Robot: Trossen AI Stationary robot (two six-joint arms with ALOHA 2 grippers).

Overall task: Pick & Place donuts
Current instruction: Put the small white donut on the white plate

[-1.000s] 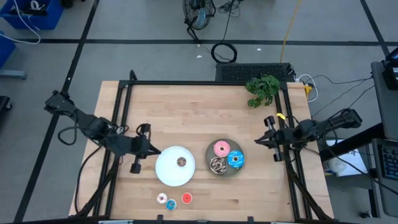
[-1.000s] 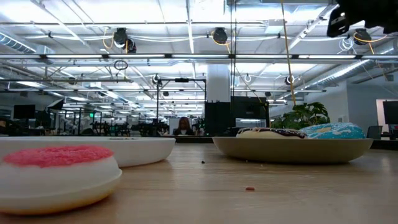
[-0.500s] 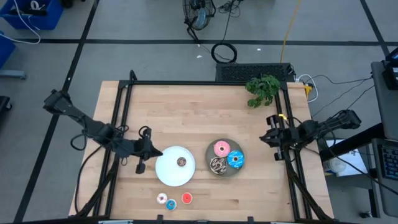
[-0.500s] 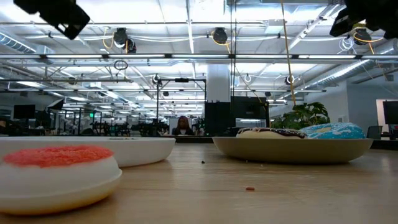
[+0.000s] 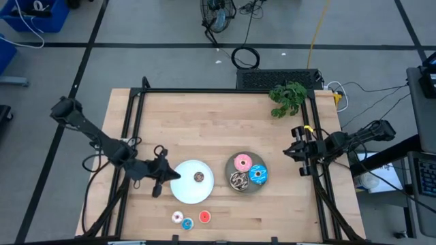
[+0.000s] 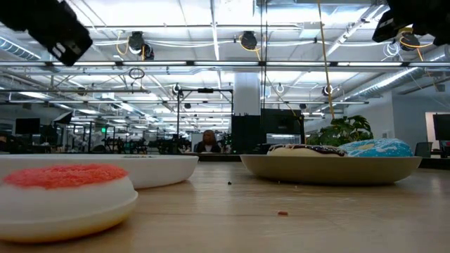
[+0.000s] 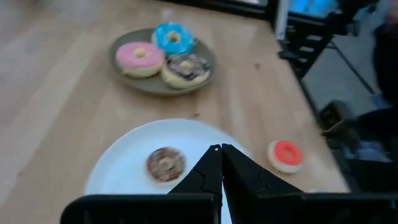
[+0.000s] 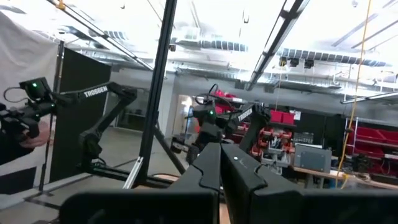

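Since a second ago my left gripper [image 5: 172, 174] has slid nearer the table's front edge and now sits at the left rim of the white plate [image 5: 182, 189]. Its two fingers are pressed together with nothing between them, their tips [image 7: 219, 163] over the plate and close to the mini brown donut [image 7: 165, 164] lying there. My right gripper [image 5: 289, 154] waits at the table's right edge, raised, and its fingers are likewise closed on nothing.

On the grey plate [image 5: 246, 190], just right of the white one, lie the pink donut [image 5: 242, 162], the blue donut [image 5: 257, 174] and the white-striped chocolate donut [image 5: 238, 180], all touching. Near the front edge, below the white plate, three minis sit on the wood: white [image 5: 177, 217], blue [image 5: 187, 224] and red [image 5: 204, 217]. A plant [image 5: 287, 99] sits at the far right corner.
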